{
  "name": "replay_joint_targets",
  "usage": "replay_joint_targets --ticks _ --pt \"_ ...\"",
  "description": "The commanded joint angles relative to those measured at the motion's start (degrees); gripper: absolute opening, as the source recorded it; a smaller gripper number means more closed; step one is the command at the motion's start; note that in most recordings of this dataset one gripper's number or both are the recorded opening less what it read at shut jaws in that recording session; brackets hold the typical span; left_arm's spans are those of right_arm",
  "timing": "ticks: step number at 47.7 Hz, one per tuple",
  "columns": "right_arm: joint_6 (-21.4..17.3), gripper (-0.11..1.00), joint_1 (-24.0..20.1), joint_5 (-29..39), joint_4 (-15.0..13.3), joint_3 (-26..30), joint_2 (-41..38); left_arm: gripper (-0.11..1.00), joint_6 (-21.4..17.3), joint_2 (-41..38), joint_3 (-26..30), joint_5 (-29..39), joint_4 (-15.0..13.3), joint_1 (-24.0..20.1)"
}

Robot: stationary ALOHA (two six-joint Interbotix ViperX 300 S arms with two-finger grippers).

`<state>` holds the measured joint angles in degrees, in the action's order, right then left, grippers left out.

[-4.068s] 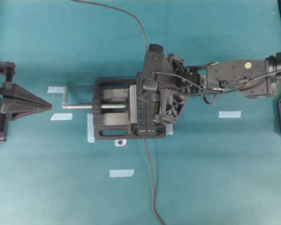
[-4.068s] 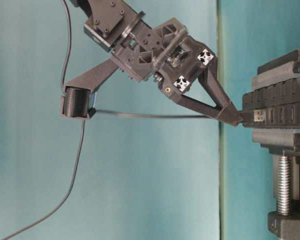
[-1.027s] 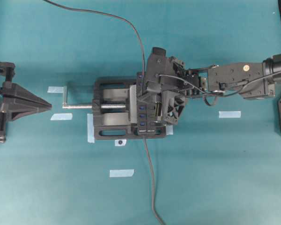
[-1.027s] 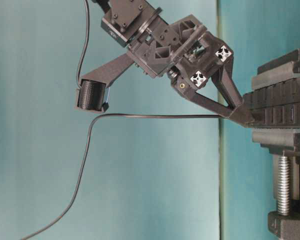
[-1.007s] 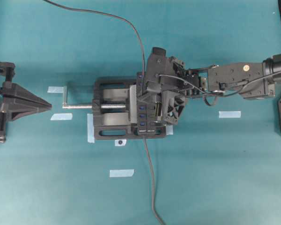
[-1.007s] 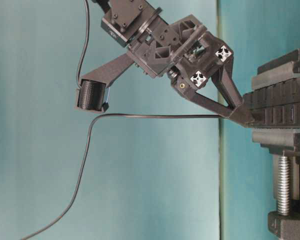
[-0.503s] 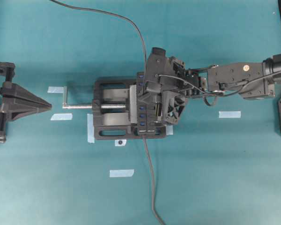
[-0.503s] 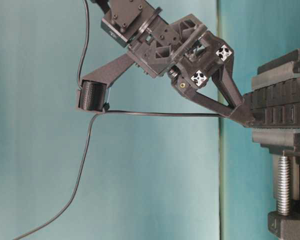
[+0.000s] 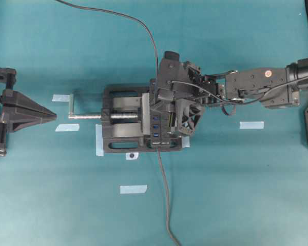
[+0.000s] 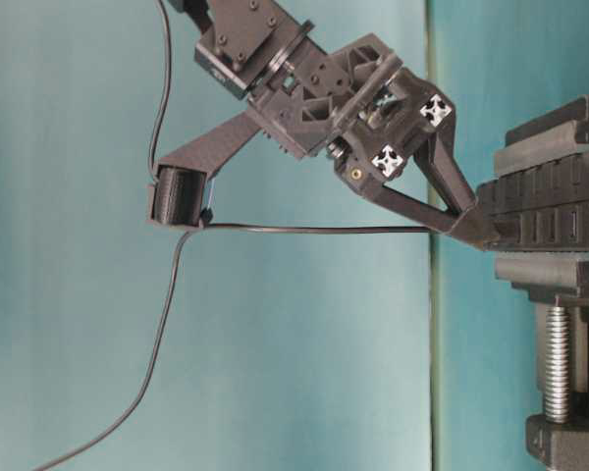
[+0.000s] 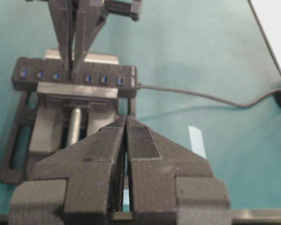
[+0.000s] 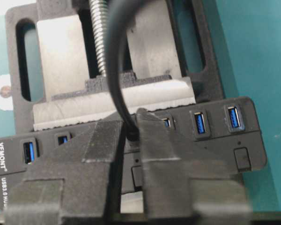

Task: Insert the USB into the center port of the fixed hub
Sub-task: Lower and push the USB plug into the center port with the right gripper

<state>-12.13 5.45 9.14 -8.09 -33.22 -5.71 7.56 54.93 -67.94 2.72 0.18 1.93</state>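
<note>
Overhead: the right gripper [image 9: 161, 110] hangs over the middle of the fixed hub [image 9: 156, 128], hiding the centre ports; the hub sits clamped in a black vise [image 9: 124, 125] with a silver screw [image 9: 87, 116]. Blue tape strips [image 9: 251, 124] lie on the teal table [image 9: 236, 195]. The left gripper [image 9: 49, 117] rests well apart, at the left edge.

Table-level: the fingertips [image 10: 471, 228] touch the hub's face; the cable [image 10: 314, 230] runs level from them back to a black spool-like part [image 10: 175, 196], then droops down. The plug itself is hidden by the fingers.

Left wrist: the left gripper's fingers [image 11: 140, 140] are pressed together on nothing. Beyond them, the right fingers cover the hub's middle slot; three blue ports show on each side.

Right wrist: the right fingers stand slightly parted, with a narrow gap either side of the USB [image 12: 131, 133], which is seated in the center port [image 12: 133, 137]. The cable rises across the vise, blocking part of it.
</note>
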Motion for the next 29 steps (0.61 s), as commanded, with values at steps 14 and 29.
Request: replay_joint_targets --ticks 14,29 --pt "-0.26 0.66 0.97 -0.44 0.0 0.79 0.88 0.0 0.09 -0.26 0.53 -0.44 0.18 0.0" --pt "-0.44 0.69 0.62 -0.88 0.0 0.79 1.05 0.01 0.09 -0.26 0.35 -0.44 0.18 0.0"
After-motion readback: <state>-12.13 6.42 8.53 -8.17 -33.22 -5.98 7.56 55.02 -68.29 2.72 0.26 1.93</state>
